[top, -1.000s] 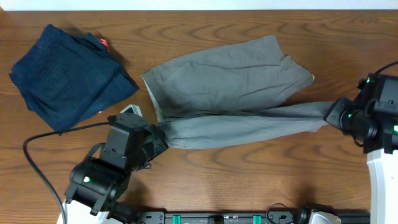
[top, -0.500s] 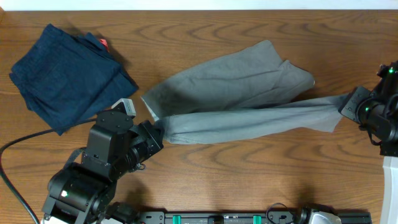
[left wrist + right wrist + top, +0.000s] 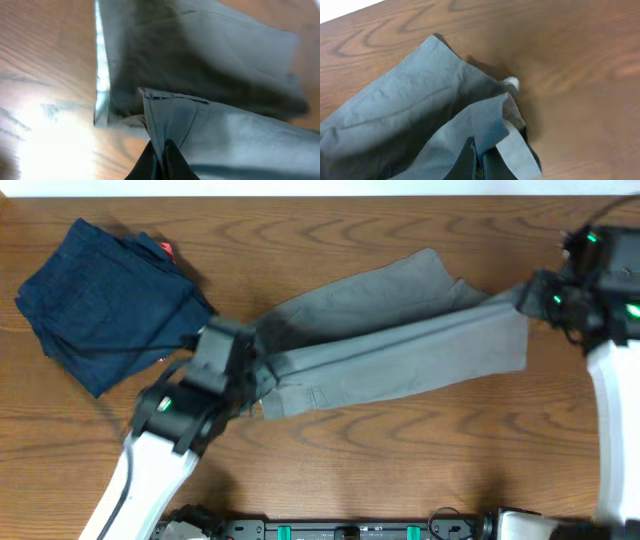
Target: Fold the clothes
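Observation:
The grey-taupe clothes point(image 3: 400, 345) lie stretched across the middle of the table, one half lifted and drawn over the other. My left gripper point(image 3: 258, 365) is shut on the garment's left edge; the left wrist view shows its fingers point(image 3: 162, 152) pinching a stitched fold of fabric point(image 3: 200, 75). My right gripper point(image 3: 520, 298) is shut on the garment's right end, held above the table. In the right wrist view the fingers point(image 3: 479, 152) clamp a fold of grey cloth point(image 3: 410, 110), with a pale inner lining showing beside them.
A dark navy folded garment with a red tag point(image 3: 105, 300) lies at the far left of the wooden table point(image 3: 400, 470). A black cable runs from the left arm. A black rail lies along the front edge point(image 3: 380, 530).
Both grippers have carried the near edge of the clothes away from the front, towards the back of the table. The lifted half is still held up in the air. Both stay shut.

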Robot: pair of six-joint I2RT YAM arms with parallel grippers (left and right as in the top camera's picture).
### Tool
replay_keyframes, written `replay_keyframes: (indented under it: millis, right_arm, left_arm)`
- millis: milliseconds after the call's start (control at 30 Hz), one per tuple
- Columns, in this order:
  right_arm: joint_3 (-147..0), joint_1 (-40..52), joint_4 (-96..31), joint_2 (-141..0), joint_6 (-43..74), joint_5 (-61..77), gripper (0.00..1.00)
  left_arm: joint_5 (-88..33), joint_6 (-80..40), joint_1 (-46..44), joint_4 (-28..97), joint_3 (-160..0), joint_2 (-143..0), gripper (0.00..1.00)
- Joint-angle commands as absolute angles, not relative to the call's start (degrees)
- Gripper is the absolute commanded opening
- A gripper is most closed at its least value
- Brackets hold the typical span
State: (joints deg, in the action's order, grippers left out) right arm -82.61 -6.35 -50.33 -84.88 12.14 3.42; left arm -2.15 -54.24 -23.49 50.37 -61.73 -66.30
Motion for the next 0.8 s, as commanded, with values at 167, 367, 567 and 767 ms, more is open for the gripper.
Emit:
replay_keyframes:
  millis: [167,367,567,767]
  right_arm:
    - [-83.55,-0.84,-39.55,-96.2,9.13,1.96,0.01]
    - [-83.55,0.84,-31.66,-104.77,10.57,1.98,0.01]
    - [-83.55,2.02,-18.94,-112.71,12.84,3.22,0.44]
    - [-83.55,1.87,-21.96,-113.12,13.28,2.37,0.56]
  left_arm:
    - [4.6,-55.44,-15.22,42.24,-62.19,-79.79,0.06]
    - [4.6,-56.34,-9.65,33.93,-62.19,-88.62,0.06]
    - [4.54,-57.98,-8.05,28.32,-62.19,-94.83,0.51]
    - [4.25,-56.01,-8.05,32.56,-62.19,-95.48,0.64]
